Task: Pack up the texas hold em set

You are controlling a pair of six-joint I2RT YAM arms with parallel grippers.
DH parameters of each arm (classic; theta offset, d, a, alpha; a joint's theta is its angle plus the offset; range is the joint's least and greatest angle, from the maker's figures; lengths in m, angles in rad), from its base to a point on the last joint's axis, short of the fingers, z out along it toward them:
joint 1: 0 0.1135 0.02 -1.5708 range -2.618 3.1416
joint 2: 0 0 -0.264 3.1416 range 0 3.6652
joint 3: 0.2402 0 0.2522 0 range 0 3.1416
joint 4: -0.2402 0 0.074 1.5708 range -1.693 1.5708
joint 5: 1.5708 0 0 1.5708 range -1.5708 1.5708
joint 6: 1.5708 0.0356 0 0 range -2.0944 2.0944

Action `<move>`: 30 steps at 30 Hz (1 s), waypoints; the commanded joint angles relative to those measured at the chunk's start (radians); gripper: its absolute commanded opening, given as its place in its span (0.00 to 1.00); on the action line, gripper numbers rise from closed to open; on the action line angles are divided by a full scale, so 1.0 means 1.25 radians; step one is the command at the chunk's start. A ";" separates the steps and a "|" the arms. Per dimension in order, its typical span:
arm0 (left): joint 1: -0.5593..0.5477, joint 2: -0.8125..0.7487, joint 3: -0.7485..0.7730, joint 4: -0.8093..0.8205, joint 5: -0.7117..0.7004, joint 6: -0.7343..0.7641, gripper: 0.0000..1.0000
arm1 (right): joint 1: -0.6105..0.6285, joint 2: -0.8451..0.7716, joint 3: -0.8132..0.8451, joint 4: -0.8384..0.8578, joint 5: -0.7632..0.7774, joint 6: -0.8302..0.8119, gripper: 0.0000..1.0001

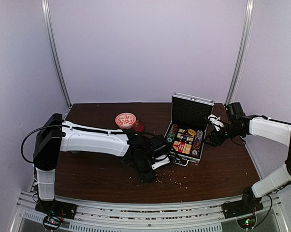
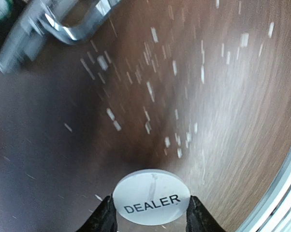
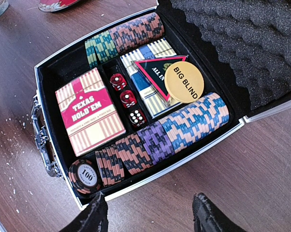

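The silver briefcase (image 1: 201, 155) of the texas hold em set lies open right of centre, lid (image 1: 191, 112) upright. The right wrist view shows its black tray (image 3: 53, 67) holding rows of poker chips (image 3: 184, 125), the red card box (image 3: 90, 116), three red dice (image 3: 127, 99) and a yellow BIG BLIND disc (image 3: 184, 82). My left gripper (image 2: 151, 212) is shut on the white DEALER disc (image 2: 151, 196), low over the table in front of the case handle (image 2: 68, 29); that view is blurred. My right gripper (image 3: 150, 212) hangs open over bare table beside the case's right rim.
The red-white bowl (image 1: 125, 120) stands behind the left arm, with a small red object (image 1: 138, 126) next to it. White crumbs (image 1: 177, 179) are scattered on the wood in front of the case. A metal rail (image 1: 150, 208) runs along the near edge.
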 commanded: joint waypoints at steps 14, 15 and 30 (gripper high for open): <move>0.122 0.309 0.565 0.153 0.048 -0.005 0.42 | -0.005 -0.003 0.004 -0.005 -0.001 0.003 0.60; 0.126 0.318 0.568 0.162 0.057 -0.003 0.42 | -0.005 -0.003 0.004 -0.005 0.001 0.002 0.60; 0.131 0.402 0.568 0.230 0.152 -0.009 0.45 | -0.005 0.017 0.005 -0.013 -0.010 -0.002 0.61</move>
